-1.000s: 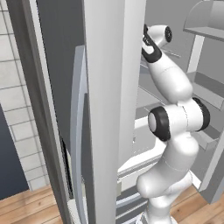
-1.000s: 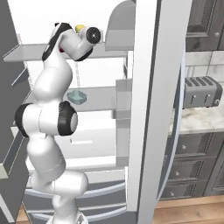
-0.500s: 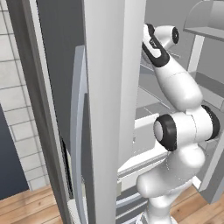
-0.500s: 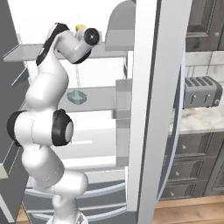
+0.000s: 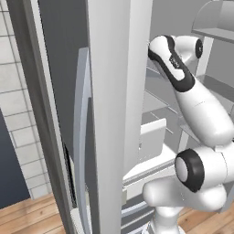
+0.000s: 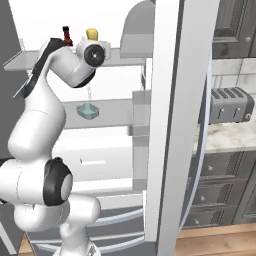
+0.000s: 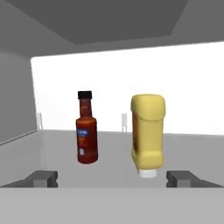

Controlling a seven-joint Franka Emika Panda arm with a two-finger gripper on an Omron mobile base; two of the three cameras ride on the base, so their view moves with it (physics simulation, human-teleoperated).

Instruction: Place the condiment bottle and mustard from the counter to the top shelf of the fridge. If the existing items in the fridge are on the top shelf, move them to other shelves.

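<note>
On the fridge's top shelf (image 7: pixel 109 144), mid-frame, the condiment bottle (image 7: pixel 86 129) and mustard (image 7: pixel 147 134) stand side by side, apart, while the end effector (image 7: pixel 112 178) gapes wide below, holding nothing.

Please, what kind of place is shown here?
Probably a home kitchen: an open pale grey fridge, a silver toaster on the marbled stone counter, and dark panelled cabinet fronts below.

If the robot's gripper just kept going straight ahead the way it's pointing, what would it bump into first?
Probably the mustard: it stands nearest, between the open gripper's fingertips but right of centre. The condiment bottle stands left of it, apparently slightly farther back. Dead centre may pass between them to the fridge's back wall; depth is unclear.
</note>
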